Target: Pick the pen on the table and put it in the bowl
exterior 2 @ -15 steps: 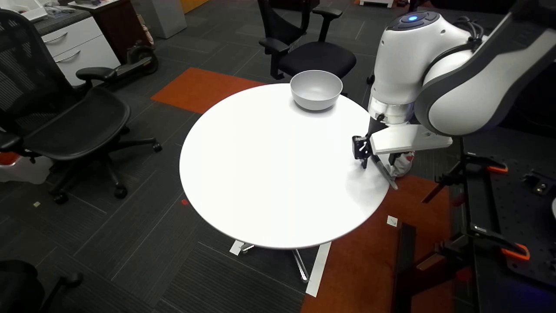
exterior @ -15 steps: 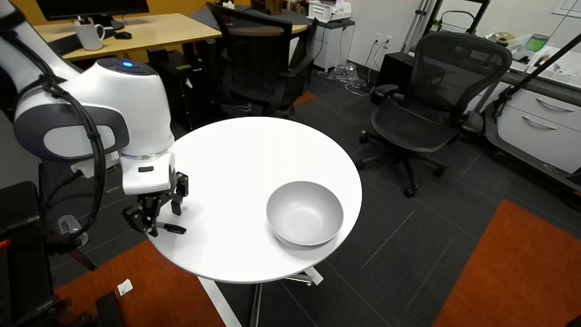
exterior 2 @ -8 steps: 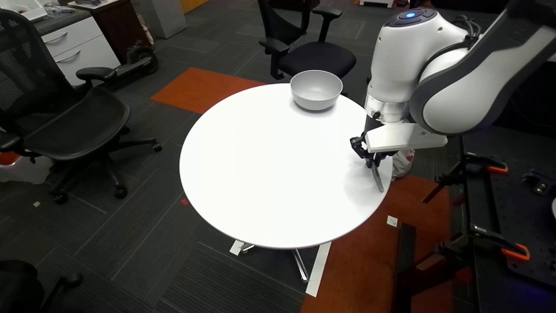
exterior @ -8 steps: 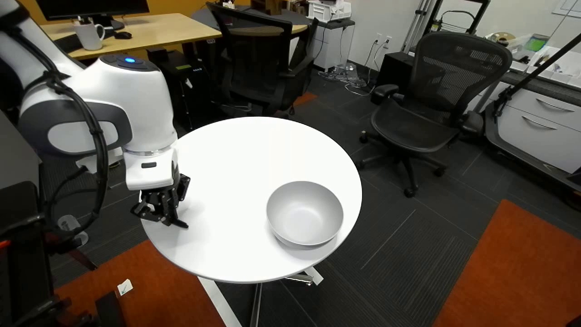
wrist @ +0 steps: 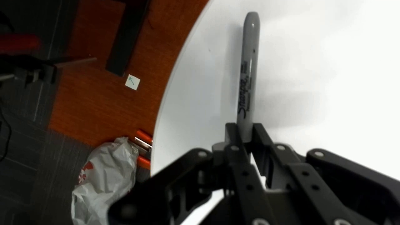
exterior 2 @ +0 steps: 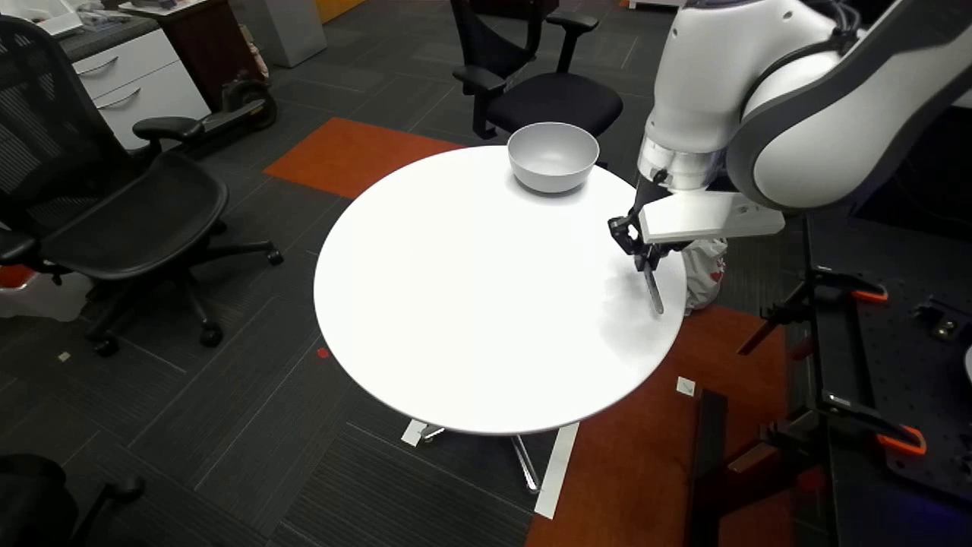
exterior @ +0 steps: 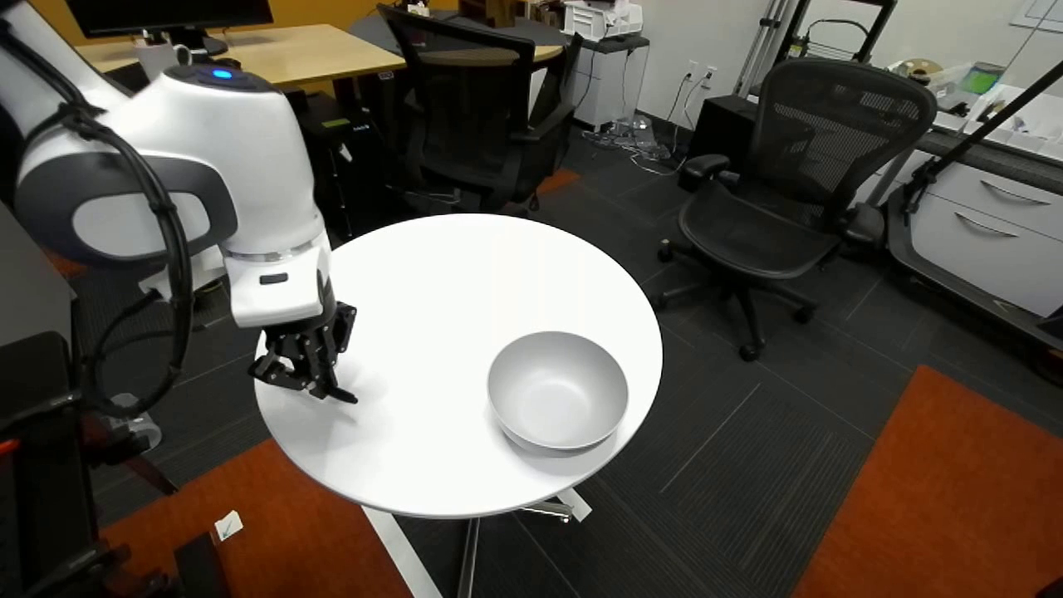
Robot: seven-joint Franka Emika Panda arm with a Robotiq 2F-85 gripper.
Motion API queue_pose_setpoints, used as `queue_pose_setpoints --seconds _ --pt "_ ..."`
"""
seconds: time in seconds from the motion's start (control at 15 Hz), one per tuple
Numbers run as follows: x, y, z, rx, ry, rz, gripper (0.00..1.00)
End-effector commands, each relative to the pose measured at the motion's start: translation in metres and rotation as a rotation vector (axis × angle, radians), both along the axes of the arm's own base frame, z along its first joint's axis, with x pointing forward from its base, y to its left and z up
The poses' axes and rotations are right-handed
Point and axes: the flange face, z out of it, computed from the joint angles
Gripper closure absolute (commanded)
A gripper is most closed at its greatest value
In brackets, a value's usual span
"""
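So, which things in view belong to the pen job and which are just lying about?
Part of the job:
the pen, gripped by the tool
the bowl
the round white table

Just lying or standing about:
the white bag with red print
the paper square with an arrow
the partly hidden mug
the black chairs

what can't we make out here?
Dark end of the pen, wrist view: hidden by the fingers.
Small print on it, wrist view: too small, blurred.
Underside of the bowl, both exterior views: hidden by its walls.
Lower part of the mug, an exterior view: behind the arm.
Top of the monitor, an exterior view: cut off by picture edge.
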Motion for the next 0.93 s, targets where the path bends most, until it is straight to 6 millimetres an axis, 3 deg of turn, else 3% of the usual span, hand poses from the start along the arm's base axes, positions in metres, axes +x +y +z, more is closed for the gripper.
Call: queue_pose_setpoints --seconds 0.0,0.47,0.87 --pt "-0.001 -0.007 0.063 -0.039 -0.11 0.007 0.96" --pt "0.039 -0.039 0.164 -0.121 -0.19 0.055 0.96" --pt "0.092 -0.075 0.216 -0.118 -0.158 0.091 0.96"
